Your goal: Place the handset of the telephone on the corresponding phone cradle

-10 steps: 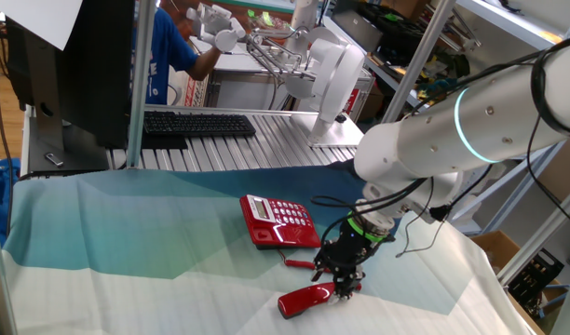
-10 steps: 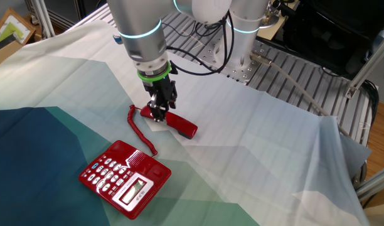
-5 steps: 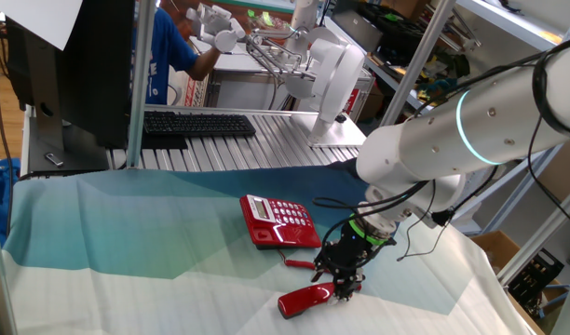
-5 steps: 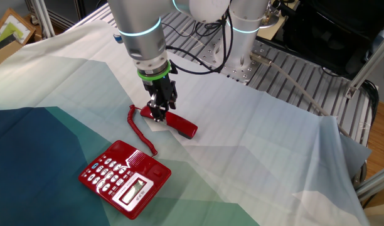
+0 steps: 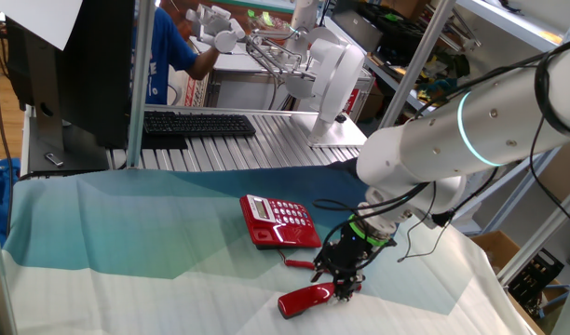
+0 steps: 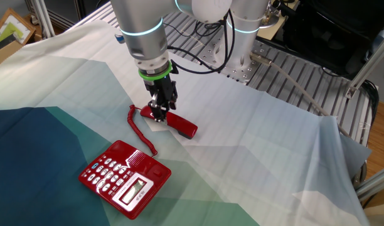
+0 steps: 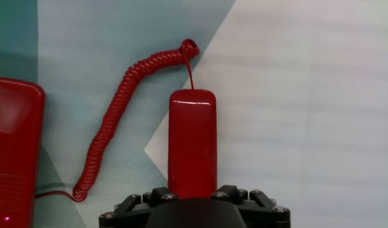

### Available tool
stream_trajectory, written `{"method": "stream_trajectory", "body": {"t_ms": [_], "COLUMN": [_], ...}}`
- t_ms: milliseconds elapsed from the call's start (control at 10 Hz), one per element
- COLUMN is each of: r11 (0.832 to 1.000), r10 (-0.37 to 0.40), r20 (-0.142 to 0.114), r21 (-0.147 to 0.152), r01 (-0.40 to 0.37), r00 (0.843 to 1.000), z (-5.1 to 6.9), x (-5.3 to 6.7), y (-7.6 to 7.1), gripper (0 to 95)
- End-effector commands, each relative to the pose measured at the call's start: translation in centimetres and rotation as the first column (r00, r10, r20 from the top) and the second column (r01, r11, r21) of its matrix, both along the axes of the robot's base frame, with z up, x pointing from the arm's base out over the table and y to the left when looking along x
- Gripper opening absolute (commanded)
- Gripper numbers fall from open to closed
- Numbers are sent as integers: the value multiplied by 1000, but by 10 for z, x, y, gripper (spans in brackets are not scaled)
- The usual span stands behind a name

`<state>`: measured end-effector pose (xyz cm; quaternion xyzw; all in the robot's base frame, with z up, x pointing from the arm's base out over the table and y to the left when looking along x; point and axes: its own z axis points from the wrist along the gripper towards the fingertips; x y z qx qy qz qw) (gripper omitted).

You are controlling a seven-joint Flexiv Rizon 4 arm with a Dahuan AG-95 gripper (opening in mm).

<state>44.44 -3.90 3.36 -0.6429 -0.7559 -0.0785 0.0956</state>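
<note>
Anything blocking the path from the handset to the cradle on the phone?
Nothing visible does. The handset lies on the cloth under the gripper, apart from the telephone. Only its own coiled cord lies on the cloth between them. The phone cradle has nothing in it.

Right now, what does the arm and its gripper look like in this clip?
The arm is bulky, with glossy white rounded links and a glowing cyan ring at a joint. Thin black cables loop beside the wrist, which carries a green band above the small black two-finger gripper. In the hand view only the gripper's black, bolted body shows along the bottom edge.
</note>
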Motion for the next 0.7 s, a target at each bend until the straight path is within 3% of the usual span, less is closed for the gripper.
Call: {"method": "stream_trajectory", "body": {"t_ms": [100, 700], "r11": [999, 1000], "r10": [33, 26], "r20": [6, 21], "r21": [-12, -16], "r01": [-33, -25], "r00": [999, 999], "z": [-1, -5], "x": [0, 1], "y": [0, 0], "gripper": [570, 570]}}
